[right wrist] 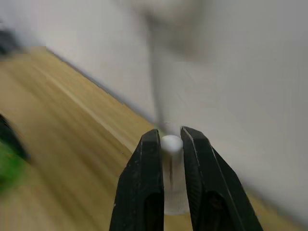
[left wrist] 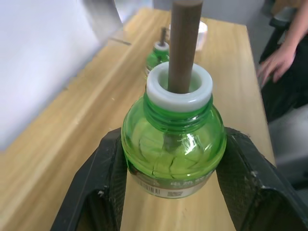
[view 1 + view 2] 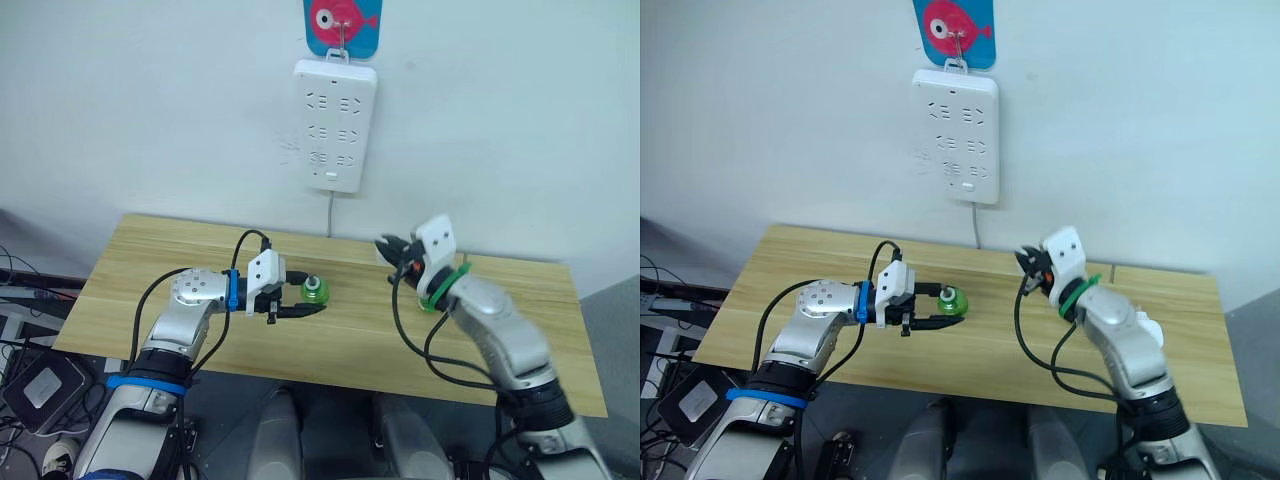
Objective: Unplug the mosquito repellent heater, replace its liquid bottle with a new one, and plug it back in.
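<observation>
Long wooden counter point(image 3: 150, 260) under the white power strip point(image 3: 335, 125), nothing plugged in. Mosquito repellent heater point(image 3: 1148, 328) lying on the counter behind the right arm, likely waiting for its refill. Left gripper point(image 3: 312, 298) jaws clamped on a green bottle point(image 2: 173, 144), wick up, ready to fit. Right gripper point(image 3: 390, 250) jaws pinching a small white piece point(image 1: 171, 144), maybe a cap.

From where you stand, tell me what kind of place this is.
Probably an indoor lab or test room: a wooden table against a plain white wall, a power strip hung on it, and cables and gear on the floor.
</observation>
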Controlling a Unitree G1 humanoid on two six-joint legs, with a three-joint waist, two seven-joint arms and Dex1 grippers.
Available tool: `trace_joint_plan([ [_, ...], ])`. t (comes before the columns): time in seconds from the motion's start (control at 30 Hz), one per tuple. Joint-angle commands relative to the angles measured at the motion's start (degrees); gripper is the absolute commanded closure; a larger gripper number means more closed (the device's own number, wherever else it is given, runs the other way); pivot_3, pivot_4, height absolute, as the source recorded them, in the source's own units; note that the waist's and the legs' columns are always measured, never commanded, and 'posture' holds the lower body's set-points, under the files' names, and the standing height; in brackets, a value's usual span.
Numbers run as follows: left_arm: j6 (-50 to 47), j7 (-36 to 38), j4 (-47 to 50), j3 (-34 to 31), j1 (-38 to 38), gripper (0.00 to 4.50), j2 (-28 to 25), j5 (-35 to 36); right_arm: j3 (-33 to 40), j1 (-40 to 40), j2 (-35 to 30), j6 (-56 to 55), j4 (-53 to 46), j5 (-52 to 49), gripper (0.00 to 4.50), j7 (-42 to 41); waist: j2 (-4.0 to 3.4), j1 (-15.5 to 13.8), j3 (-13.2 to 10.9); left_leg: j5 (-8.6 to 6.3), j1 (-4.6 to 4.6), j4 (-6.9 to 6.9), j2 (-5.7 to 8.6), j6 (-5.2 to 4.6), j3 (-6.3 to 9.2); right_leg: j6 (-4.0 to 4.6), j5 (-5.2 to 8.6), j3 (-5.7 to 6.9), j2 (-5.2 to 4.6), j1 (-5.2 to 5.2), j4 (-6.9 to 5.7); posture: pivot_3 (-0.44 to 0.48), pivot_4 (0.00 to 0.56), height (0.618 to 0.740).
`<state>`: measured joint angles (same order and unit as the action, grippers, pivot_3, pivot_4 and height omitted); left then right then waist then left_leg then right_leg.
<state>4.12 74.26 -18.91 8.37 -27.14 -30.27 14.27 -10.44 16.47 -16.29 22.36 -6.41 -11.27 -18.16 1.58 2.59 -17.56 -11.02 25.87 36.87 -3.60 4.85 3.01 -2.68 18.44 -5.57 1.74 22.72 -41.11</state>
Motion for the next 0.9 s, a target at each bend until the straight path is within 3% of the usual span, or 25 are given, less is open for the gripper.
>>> trace_joint_plan([
  [0.03,-1.54,-0.33,4.3,-1.29,0.43,2.27,-0.58,1.65,0.74,-0.52,3.28,-11.57,7.75,5.28,4.27,4.69,-0.01,0.54,-0.01,0.0,0.0,-0.01,-0.02,0.0,-0.01,0.0,0.0,-0.01,0.02,0.0,0.0,-0.014,0.294,0.74],
  [0.33,-5.2,-0.32,9.07,-1.8,2.16,2.27,-2.51,2.65,4.28,0.29,6.81,-25.38,24.43,9.34,4.27,9.27,-0.04,0.16,-0.03,0.0,-0.05,-0.03,-0.05,0.01,-0.01,0.02,0.01,-0.03,0.07,-0.02,-0.03,0.016,0.307,0.74],
  [0.9,-6.36,0.17,9.7,-1.47,1.49,2.27,-2.11,2.49,5.67,-1.4,10.39,-26.55,25.86,9.42,4.27,7.57,-0.08,-0.23,-0.06,0.0,-0.06,-0.09,-0.05,0.01,-0.01,0.07,0.04,-0.03,0.07,-0.02,-0.01,0.002,0.305,0.74],
])
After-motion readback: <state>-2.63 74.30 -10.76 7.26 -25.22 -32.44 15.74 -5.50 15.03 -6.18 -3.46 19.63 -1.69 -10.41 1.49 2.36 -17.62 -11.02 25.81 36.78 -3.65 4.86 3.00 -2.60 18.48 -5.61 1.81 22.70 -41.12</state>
